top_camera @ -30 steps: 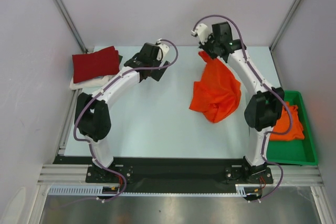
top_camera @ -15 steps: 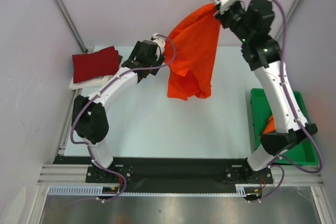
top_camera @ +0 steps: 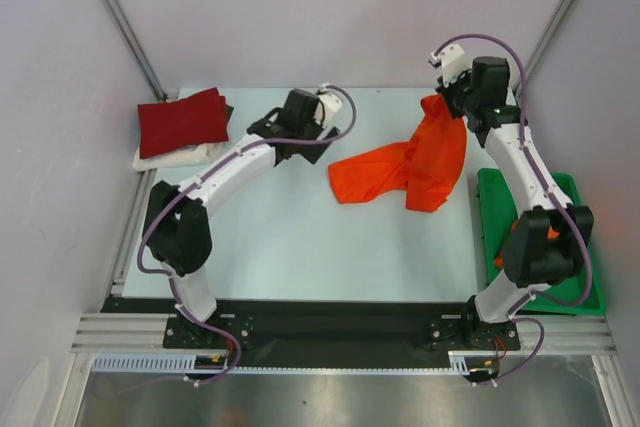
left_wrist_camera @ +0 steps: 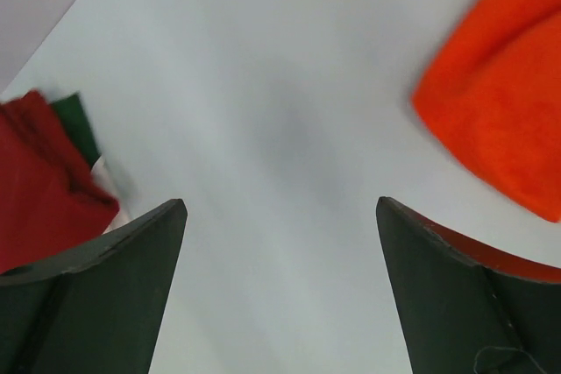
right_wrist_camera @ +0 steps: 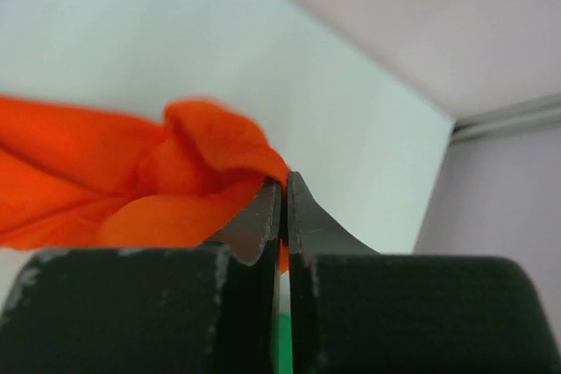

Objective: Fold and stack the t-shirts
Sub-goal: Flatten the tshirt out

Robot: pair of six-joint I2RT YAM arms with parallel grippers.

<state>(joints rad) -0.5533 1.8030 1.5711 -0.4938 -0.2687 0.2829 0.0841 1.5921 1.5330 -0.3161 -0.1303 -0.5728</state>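
Observation:
A bright orange t-shirt (top_camera: 405, 165) hangs from my right gripper (top_camera: 440, 104) at the back right, its lower part trailing left across the table. In the right wrist view the right gripper (right_wrist_camera: 283, 179) is shut on a bunched edge of the orange t-shirt (right_wrist_camera: 175, 186). My left gripper (top_camera: 325, 137) stands open above the table, just left of the shirt's trailing end, nothing between its fingers (left_wrist_camera: 114, 286). A folded dark red t-shirt (top_camera: 182, 119) lies on a folded white one (top_camera: 175, 156) at the back left. Another orange t-shirt (top_camera: 510, 239) shows in the bin.
A green plastic bin (top_camera: 545, 292) stands at the table's right edge beside the right arm. The dark red t-shirt (left_wrist_camera: 35, 181) shows with a bit of green cloth (left_wrist_camera: 77, 124) in the left wrist view. Grey walls close in the back and sides.
My right arm swung the orange t-shirt high and leftward, then brought it down at the back right, its end now spread on the table. My left gripper shifted slightly right.

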